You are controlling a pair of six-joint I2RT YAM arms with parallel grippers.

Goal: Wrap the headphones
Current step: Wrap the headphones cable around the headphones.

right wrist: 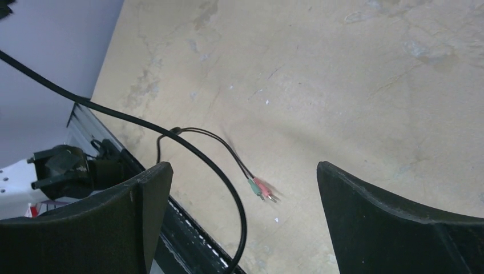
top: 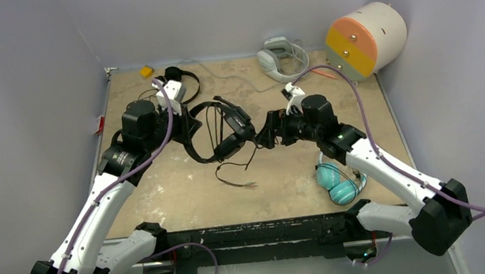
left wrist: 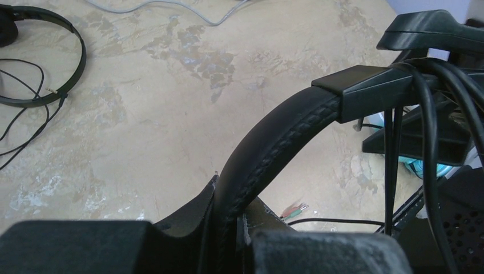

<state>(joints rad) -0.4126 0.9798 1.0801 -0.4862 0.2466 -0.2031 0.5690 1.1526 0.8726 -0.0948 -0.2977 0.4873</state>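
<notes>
One pair of black headphones (left wrist: 274, 142) sits clamped in left tool (left wrist: 228, 228).

Counter (top: 286, 187): matt beige top, mottled and scuffed, with paler worn patches.
Black headphones (left wrist: 274, 148): band padded in matt, stitched leather-look skin; the slider cap (left wrist: 365, 88) above it is smooth hard plastic with a dull sheen.
Cord (right wrist: 114, 112): thin, smooth black rubbery sheath.
Plugs (right wrist: 261, 188): green and pink plastic collars, bright metal tips.
Right claw (right wrist: 242, 168): fingers of matt black plastic, slightly rough at the edges.
Teal headphones (top: 342, 193), right of the black headphones: smooth, glossy plastic cups.
</notes>
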